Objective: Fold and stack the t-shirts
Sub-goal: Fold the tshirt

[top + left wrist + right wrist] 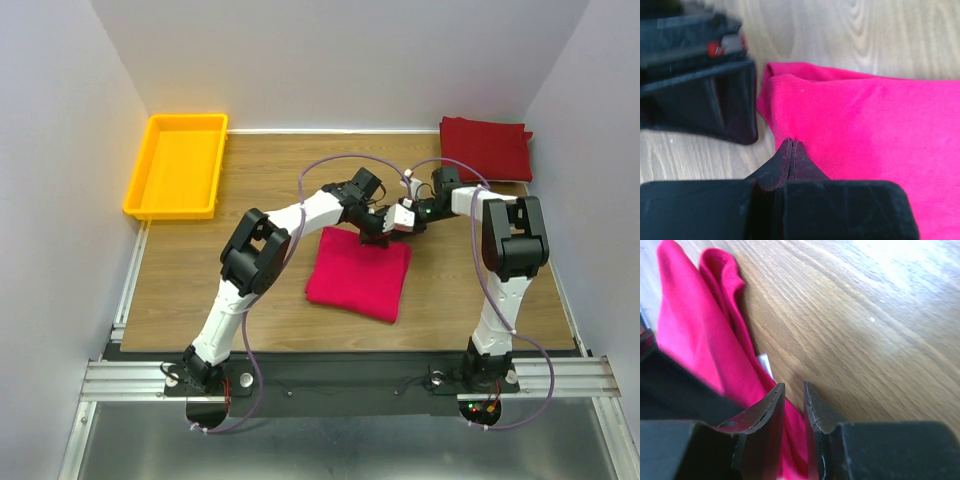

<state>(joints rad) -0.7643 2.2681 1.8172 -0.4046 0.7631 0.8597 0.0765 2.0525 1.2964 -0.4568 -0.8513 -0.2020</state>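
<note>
Pale walls close round a wooden desk, with a yellow tray at its far left corner and the crimson t-shirt lying folded at its far right corner. We see the magenta-pink t-shirt folded in the middle of the desk, both arms reaching to its far edge. Our left claw is clenched, tips pressed together on the hem, which we read as a pinch on the cloth. Our right claw stands narrowly parted with pink cloth showing in the gap; we cannot tell whether it grips. To do this step well, we judge both claws should catch every layer before lifting, then rise together with the edge taut, so the fold does not slump.
</note>
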